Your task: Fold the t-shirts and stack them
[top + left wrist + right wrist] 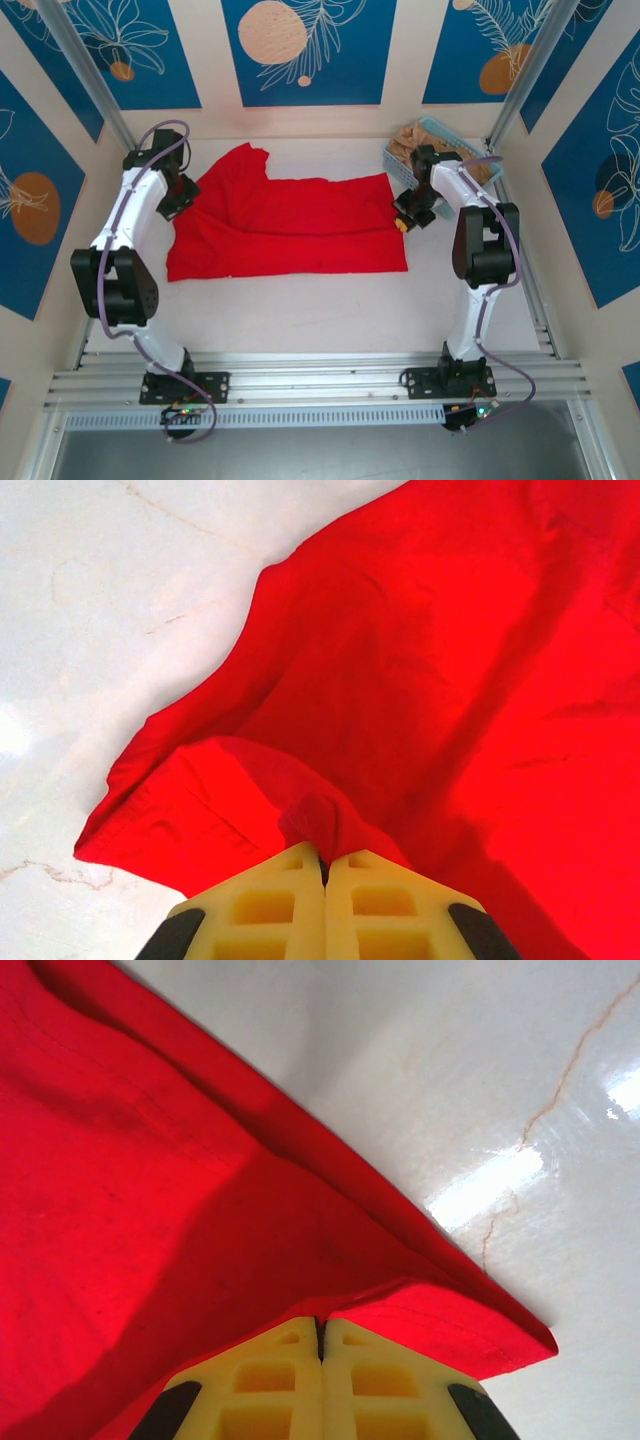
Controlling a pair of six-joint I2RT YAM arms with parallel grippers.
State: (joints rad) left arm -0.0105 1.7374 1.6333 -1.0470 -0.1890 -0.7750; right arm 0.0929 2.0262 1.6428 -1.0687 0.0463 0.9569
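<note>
Left gripper [322, 868] and right gripper [320, 1328] are clamped on the red t-shirt [290, 225] for folding; next, both ends should be released.

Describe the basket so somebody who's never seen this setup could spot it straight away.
Start at the white table and look to its far right corner, past the red t-shirt spread across the middle. The basket sits there, light blue plastic lattice with tan cloth heaped inside. It is the only container on the table.
</note>
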